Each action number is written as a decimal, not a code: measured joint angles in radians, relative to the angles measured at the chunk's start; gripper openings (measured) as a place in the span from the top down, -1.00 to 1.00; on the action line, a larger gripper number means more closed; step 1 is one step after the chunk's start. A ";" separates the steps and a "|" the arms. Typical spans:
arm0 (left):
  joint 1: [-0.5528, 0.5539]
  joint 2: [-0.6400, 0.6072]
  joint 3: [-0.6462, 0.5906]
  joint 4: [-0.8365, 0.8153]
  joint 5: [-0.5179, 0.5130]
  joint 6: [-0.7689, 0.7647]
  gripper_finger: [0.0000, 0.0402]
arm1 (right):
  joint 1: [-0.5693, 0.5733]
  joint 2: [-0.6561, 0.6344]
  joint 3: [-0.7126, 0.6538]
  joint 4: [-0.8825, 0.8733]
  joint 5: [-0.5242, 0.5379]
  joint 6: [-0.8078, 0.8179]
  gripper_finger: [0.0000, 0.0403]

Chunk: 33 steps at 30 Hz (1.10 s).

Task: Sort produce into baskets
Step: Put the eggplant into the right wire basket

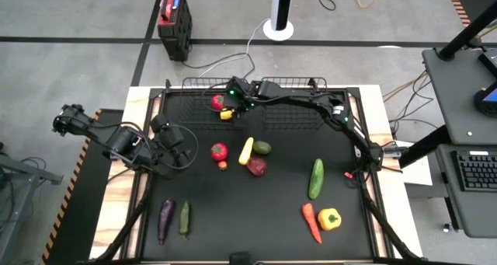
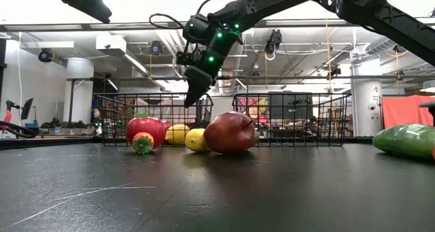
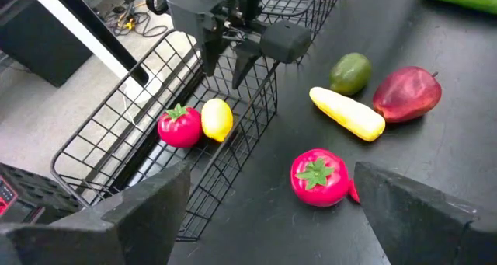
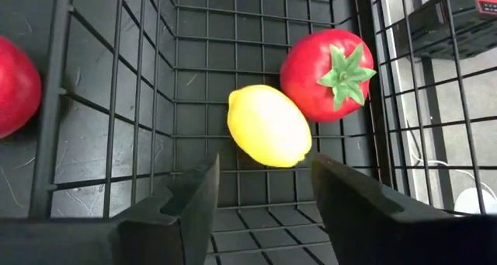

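Lemon (image 4: 269, 126) lies in left basket (image 1: 198, 90) touching a tomato (image 4: 326, 63), right gripper (image 4: 262, 195) parted just above, empty. Probably light, smooth, rolls easily; grip across its middle. Left gripper (image 3: 264, 210) wide open, waiting.

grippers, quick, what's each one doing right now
left gripper: jaws open, holding nothing.
right gripper: jaws open above the lemon in the basket, holding nothing.

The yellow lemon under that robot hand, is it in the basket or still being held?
In the basket. The lemon lies on the mesh floor beside a tomato, and the right hand hovers above it with fingers apart, not touching.
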 joint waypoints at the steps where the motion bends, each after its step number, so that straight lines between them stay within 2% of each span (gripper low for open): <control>1: 0.000 0.000 -0.001 -0.001 0.000 -0.002 -0.71 | 0.000 0.000 0.005 -0.006 0.000 0.001 0.03; 6: 0.000 0.002 -0.005 0.000 0.010 -0.026 -0.71 | 0.003 -0.030 0.018 -0.024 0.000 0.005 0.04; 11: 0.000 0.021 -0.005 0.000 0.094 -0.110 -0.71 | 0.014 -0.102 0.020 -0.040 0.000 0.007 0.04; 14: 0.000 0.049 -0.005 -0.001 0.184 -0.195 -0.71 | 0.028 -0.148 0.020 -0.062 0.001 0.018 0.04; 19: -0.004 0.123 -0.005 -0.017 0.390 -0.323 -0.71 | 0.066 -0.235 0.004 -0.098 -0.002 0.025 0.04; 22: -0.020 0.182 -0.005 -0.056 0.499 -0.400 -0.71 | 0.094 -0.295 -0.035 -0.116 -0.045 0.025 0.04; 27: -0.074 0.267 -0.005 -0.134 0.656 -0.552 -0.71 | 0.143 -0.421 -0.157 -0.087 -0.064 0.056 0.04; 33: -0.181 0.331 -0.003 -0.138 0.831 -0.801 -0.71 | 0.203 -0.563 -0.367 0.035 -0.073 0.096 0.04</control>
